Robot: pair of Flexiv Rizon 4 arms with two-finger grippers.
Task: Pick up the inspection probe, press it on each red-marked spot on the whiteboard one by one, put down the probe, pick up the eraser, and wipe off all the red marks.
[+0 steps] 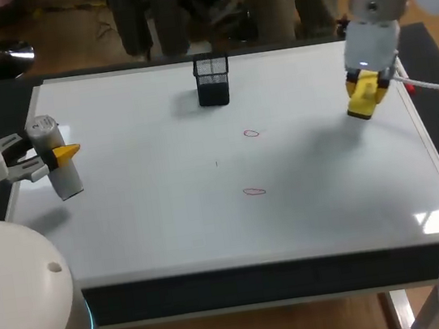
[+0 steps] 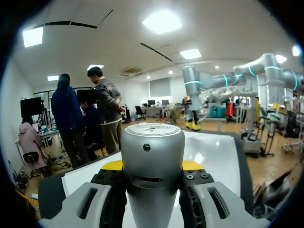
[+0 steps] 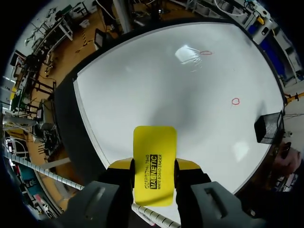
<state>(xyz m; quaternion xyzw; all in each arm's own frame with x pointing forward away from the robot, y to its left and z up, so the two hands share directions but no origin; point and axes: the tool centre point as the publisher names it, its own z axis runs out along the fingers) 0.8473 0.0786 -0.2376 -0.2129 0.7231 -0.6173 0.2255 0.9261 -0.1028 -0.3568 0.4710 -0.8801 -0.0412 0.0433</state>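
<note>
While the left gripper (image 1: pixel 60 157) clamps the grey probe (image 1: pixel 66 181) well left of the mesh cup (image 1: pixel 212 79), the right gripper (image 3: pixel 154 166) pinches the yellow eraser (image 3: pixel 154 142) well right of it. The eraser's black print shows only from the right wrist.

Bright, even light from ceiling panels (image 2: pixel 162 21) overhead; no dim corners. The whiteboard (image 1: pixel 171 228) is glossy: a hot white glare patch (image 1: pixel 433 220) sits at its near R corner, and the R wrist view catches two more pale reflections (image 3: pixel 186 53) on it. Shadows are soft & grey: a broad shadow (image 1: pixel 327 145) under the R arm (image 1: pixel 375 20), a faint one beside the mesh holder (image 1: pixel 212 79), another under the probe (image 1: pixel 56 167). The probe's cap has a dull sheen up close; the eraser (image 3: pixel 154 164) is lit evenly.
</note>
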